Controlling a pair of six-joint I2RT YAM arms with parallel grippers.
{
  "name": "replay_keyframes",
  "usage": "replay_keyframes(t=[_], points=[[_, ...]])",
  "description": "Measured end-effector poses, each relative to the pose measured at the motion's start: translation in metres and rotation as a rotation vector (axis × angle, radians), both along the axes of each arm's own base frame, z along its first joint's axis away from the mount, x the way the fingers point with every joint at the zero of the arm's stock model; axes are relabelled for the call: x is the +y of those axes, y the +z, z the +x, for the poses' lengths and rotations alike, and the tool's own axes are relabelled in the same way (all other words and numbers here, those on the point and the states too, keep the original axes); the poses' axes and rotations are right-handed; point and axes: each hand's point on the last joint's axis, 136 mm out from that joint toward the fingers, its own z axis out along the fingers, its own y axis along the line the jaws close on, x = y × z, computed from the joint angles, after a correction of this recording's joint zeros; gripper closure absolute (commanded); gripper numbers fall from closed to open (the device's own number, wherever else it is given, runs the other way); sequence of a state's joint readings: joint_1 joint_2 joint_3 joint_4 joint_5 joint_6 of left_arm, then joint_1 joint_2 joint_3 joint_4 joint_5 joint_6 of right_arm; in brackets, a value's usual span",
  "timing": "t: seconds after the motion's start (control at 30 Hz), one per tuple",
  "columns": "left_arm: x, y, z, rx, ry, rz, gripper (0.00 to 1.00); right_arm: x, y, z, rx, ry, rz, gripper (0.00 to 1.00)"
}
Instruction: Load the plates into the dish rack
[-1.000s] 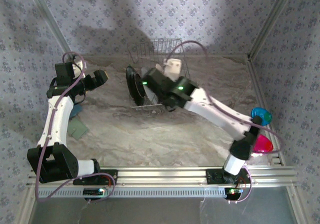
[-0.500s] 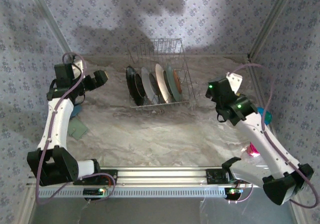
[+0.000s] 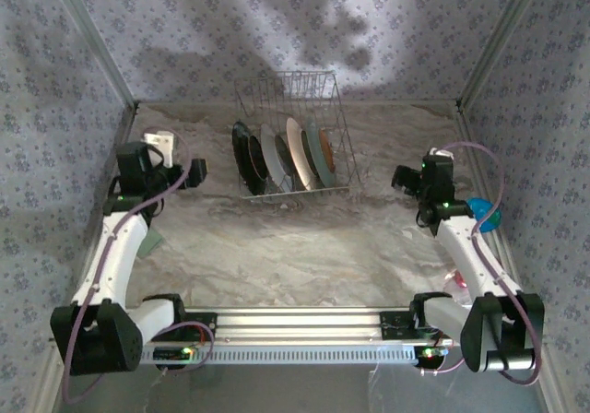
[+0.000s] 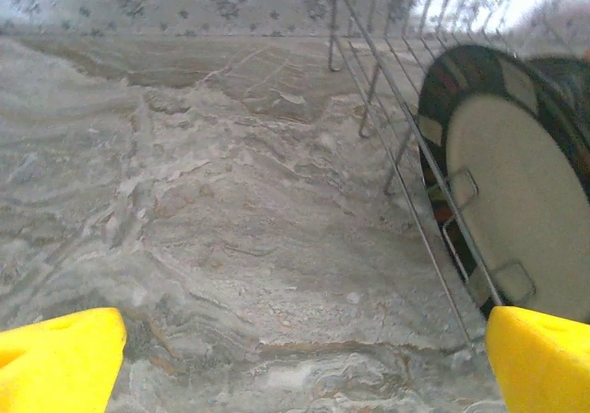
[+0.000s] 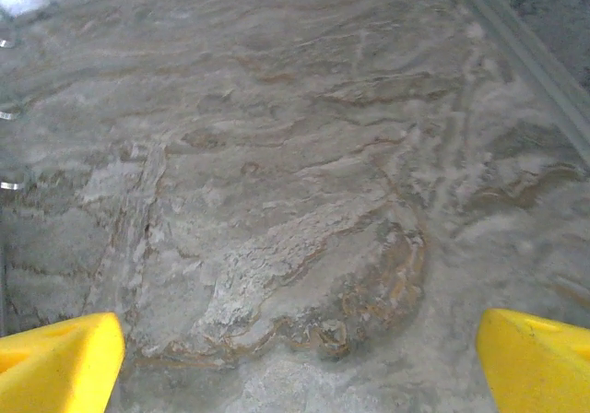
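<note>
Gaping empty: left end effector, right end effector; round plates in wire rack.

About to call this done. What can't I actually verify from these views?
- Top view: the plates stand edge-on in the dish rack and overlap. They are too small to tell their patterns or which tines hold each one.
- Left wrist view: the striped plate is cut off by the right edge, and it hides the plates behind it.
- Top view: the pink cup is mostly hidden by the right arm.
</note>
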State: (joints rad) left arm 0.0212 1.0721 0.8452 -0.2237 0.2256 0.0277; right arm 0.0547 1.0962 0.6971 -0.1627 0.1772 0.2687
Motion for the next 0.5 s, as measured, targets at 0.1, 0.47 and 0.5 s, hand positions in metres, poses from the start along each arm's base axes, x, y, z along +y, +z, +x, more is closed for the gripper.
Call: replay_keyframes(t=[0.1, 0.47, 0.5], points=[[0.003, -0.006, -0.001, -0.034, 0.023, 0.049, 0.01, 0.006, -0.018, 0.001, -0.014, 0.083, -0.049, 0.00], [0.028, -0.074, 0.000, -0.063, 0.156, 0.097, 0.01, -0.004, -0.051, 0.021, -0.082, 0.139, -0.099, 0.00], [0.029, -0.082, 0.001, -0.056, 0.158, 0.098, 0.01, -0.003, -0.054, 0.023, -0.087, 0.145, -0.104, 0.00]])
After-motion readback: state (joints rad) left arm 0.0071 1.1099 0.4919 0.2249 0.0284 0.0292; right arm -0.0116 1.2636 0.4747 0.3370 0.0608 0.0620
